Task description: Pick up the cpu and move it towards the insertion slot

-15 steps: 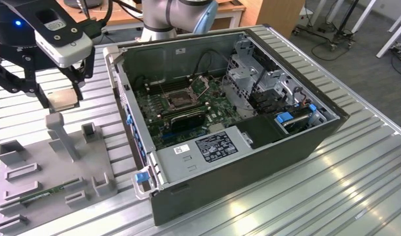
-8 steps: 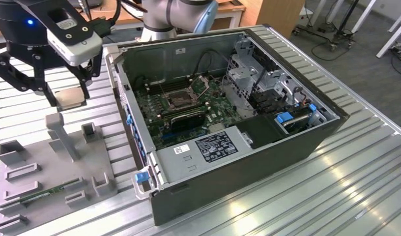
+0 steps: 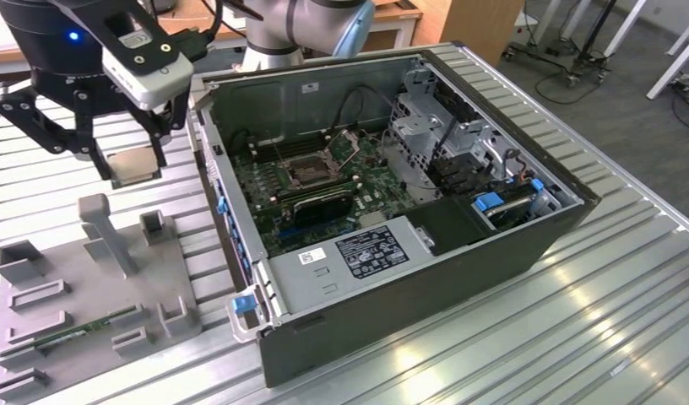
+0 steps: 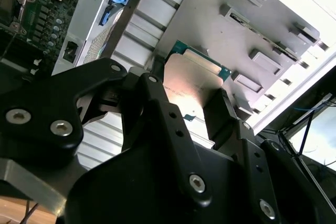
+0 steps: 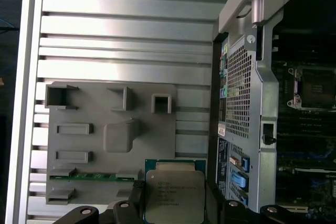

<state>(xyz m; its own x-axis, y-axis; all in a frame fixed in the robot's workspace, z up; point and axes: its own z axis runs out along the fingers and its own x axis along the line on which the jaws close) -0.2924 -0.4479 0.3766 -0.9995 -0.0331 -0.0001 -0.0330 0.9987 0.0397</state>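
The end effector (image 3: 132, 169) is gripping the cpu (image 3: 136, 160) by two opposite edges, its fingers closed only to the chip's width, and is holding it in the air above the slatted tabletop (image 3: 570, 337) (pale metal face turned to the first wrist view). In the exterior view the grey plastic fixture (image 3: 91, 287) is lying at about six o'clock from the chip. The insertion slot (image 3: 313, 169) is sitting inside the open computer case (image 3: 480, 245) at about three o'clock, well apart from it.

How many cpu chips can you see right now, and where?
1: the cpu is clamped in the gripper, off the table, beside the open computer case. Others could hide inside it.
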